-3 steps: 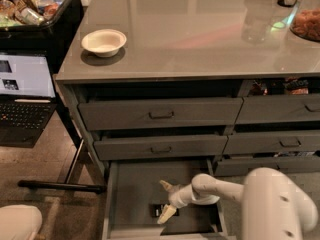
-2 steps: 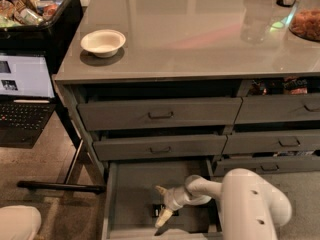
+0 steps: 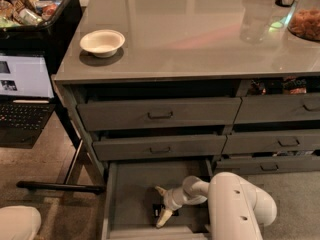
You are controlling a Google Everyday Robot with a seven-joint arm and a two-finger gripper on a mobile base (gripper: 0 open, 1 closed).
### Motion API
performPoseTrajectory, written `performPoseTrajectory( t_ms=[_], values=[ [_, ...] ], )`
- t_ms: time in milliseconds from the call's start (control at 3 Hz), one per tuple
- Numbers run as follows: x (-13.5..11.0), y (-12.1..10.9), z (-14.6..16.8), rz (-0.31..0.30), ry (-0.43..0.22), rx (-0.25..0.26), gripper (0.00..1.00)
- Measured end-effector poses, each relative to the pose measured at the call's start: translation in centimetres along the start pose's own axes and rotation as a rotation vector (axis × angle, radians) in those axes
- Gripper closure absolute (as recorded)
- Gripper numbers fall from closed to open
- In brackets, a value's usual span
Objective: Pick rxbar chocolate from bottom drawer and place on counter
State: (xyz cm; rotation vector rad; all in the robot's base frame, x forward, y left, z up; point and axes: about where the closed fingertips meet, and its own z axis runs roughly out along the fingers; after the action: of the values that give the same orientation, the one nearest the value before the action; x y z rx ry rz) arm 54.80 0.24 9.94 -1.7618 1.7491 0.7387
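The bottom drawer (image 3: 131,184) is pulled open below the left drawer stack. My gripper (image 3: 161,205) reaches down into it, open, with one cream fingertip (image 3: 160,190) toward the back and the other toward the drawer front. The rxbar chocolate (image 3: 156,210) shows as a small dark flat shape on the drawer floor between the fingers, partly hidden by them. My white arm (image 3: 235,204) comes in from the lower right. The glossy grey-beige counter (image 3: 200,39) spans the top.
A white bowl (image 3: 102,42) sits on the counter's left. A clear cup (image 3: 255,16) and a jar of snacks (image 3: 306,19) stand at the right. A black bin of snack packets (image 3: 30,11) and a laptop (image 3: 22,99) are left of the cabinet.
My arm has swung further left over the drawer and the gripper has shifted slightly left and toward the drawer front, settling around the dark bar.
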Motion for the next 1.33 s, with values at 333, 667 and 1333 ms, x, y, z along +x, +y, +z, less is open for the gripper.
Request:
performPoseTrajectory(
  t_ms=[333, 667, 1333],
  values=[
    [1.5, -0.1, -1.2, -0.004, 0.023, 0.041, 0.00],
    [2.5, 0.0, -2.8, -0.010, 0.040, 0.072, 0.00],
    [3.1, 0.3, -3.6, -0.011, 0.045, 0.086, 0.18]
  ],
)
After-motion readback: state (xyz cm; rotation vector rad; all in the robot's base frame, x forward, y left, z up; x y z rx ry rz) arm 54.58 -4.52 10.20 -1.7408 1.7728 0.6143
